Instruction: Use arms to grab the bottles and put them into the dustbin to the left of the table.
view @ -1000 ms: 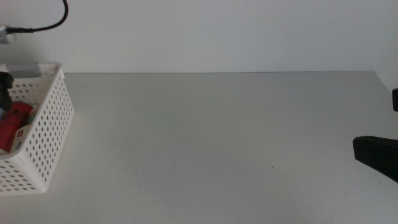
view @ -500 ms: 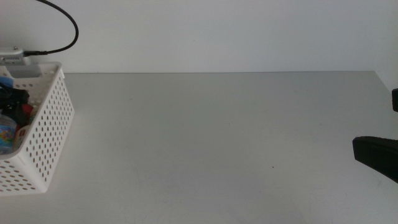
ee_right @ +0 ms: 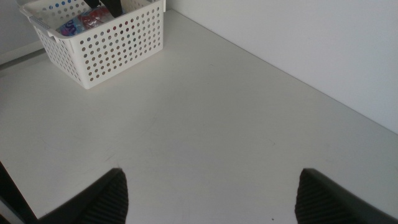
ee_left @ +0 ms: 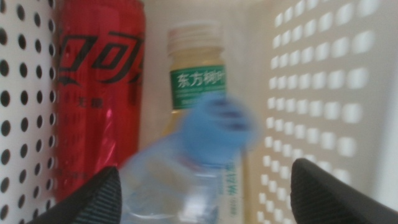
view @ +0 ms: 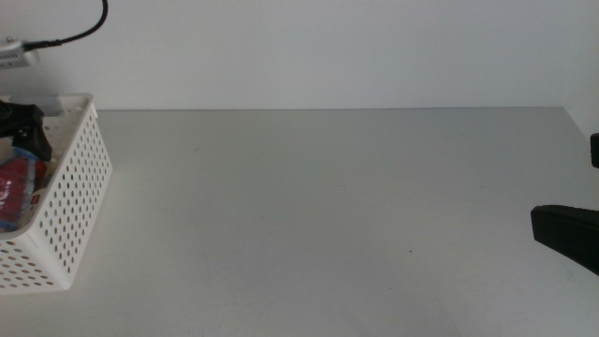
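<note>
Red can (ee_left: 99, 99), tea bottle (ee_left: 198, 74) and water bottle (ee_left: 186, 180) lie parallel in the dustbin (view: 80, 201), long axes aligned. Left gripper (ee_left: 205, 193) hovers above, jaws wide and empty. Right gripper (ee_right: 211, 193) waits at the table's (view: 328, 206) right edge, jaws wide.

Plain white wall (view: 328, 47) runs right across the back, bare and evenly lit, meeting the far edge of the table (view: 309, 187) in one straight line. Up at the far left in front of that wall is the left arm's small pale grey wrist camera (view: 11, 53), held in the air. A tiny dark speck (view: 409, 250) shows on the surface toward the right side, well apart from everything else. In the right wrist view the same wall shows as a flat grey-white sheet, and a dark strip (ee_right: 7, 202) lies past the table's near edge, too dim to make out.
</note>
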You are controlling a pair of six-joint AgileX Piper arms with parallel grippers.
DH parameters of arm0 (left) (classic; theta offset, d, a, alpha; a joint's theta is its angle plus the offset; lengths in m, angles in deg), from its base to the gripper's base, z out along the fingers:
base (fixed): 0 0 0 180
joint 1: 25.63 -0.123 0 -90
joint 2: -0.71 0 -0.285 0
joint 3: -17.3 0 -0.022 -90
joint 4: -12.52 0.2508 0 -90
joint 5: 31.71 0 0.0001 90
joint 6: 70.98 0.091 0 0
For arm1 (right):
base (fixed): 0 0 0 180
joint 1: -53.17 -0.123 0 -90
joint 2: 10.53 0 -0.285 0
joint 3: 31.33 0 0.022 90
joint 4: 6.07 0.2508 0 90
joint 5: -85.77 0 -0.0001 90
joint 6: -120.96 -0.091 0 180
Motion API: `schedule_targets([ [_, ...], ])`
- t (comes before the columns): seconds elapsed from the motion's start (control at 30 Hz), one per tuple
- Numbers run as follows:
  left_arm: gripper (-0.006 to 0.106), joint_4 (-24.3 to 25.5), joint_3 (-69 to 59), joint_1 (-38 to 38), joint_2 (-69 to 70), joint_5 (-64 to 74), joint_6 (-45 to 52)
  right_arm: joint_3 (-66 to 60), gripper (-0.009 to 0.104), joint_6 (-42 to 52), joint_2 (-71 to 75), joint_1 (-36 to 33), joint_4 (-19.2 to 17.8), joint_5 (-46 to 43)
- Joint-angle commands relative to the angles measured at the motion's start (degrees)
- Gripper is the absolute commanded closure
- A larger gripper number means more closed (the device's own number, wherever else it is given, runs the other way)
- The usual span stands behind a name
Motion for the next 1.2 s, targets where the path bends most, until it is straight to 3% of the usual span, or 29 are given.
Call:
schedule_targets([
  [0.0, 0.008, -3.38, 1.88, 0.24, 5.39, -0.42, -1.29, 1.19, 0.022, 0.41, -0.02, -0.20, -0.09, -3.93],
  [0.17, 0.008, -5.13, 1.88, 0.24, 10.48, 2.21, -5.45, 1.19, 0.022, 0.41, -0.02, -0.20, -0.09, -3.93],
  [0.3, 0.008, -9.48, 1.88, 0.80, 14.04, 7.22, -5.58, 1.19, 0.022, 0.41, -0.02, -0.20, -0.09, -3.93],
  [0.4, 0.008, -9.36, 1.88, 1.14, 17.28, 8.89, -5.51, 1.19, 0.022, 0.41, -0.02, -0.20, -0.09, -3.93],
  [0.87, 0.008, -5.01, 0.58, 11.47, 33.80, 8.36, -3.64, 1.19, 0.022, 0.41, -0.02, -0.20, -0.09, -3.93],
  [1.17, 0.008, -0.28, -10.33, 18.02, 49.70, -5.47, -4.55, 1.19, 0.022, 0.41, -0.02, -0.20, -0.09, -3.93],
])
